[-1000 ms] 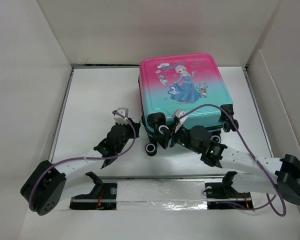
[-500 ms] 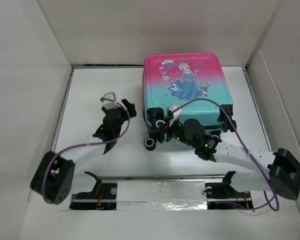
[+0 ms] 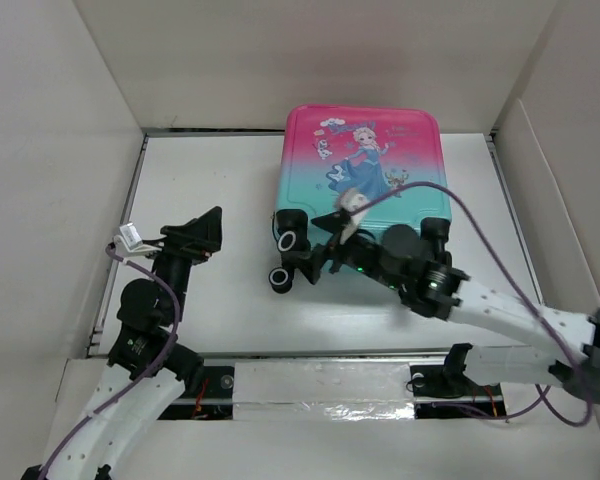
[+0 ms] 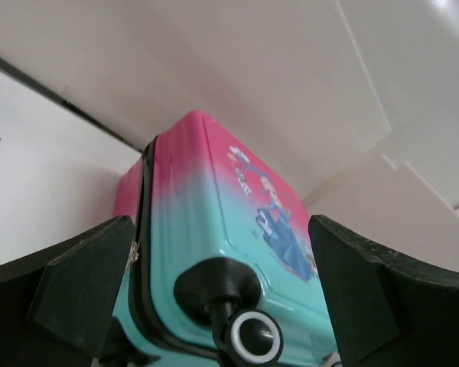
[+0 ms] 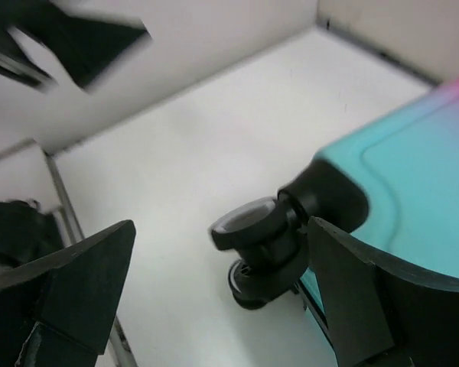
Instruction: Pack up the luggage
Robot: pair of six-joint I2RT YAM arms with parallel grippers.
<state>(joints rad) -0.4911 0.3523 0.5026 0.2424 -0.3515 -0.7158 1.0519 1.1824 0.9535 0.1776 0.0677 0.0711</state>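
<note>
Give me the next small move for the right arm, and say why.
Probably draw the right gripper straight back from the wheel. The suitcase lies flat and shut, the wheel sits between the open jaws without being gripped, and the left gripper is open too, off to the side of the case.

Jaws of the left gripper (image 4: 220, 229) stand wide apart, framing the luggage (image 4: 214, 199) lying on the white bench (image 4: 30, 153), one black wheel (image 4: 254, 336) nearest.
</note>
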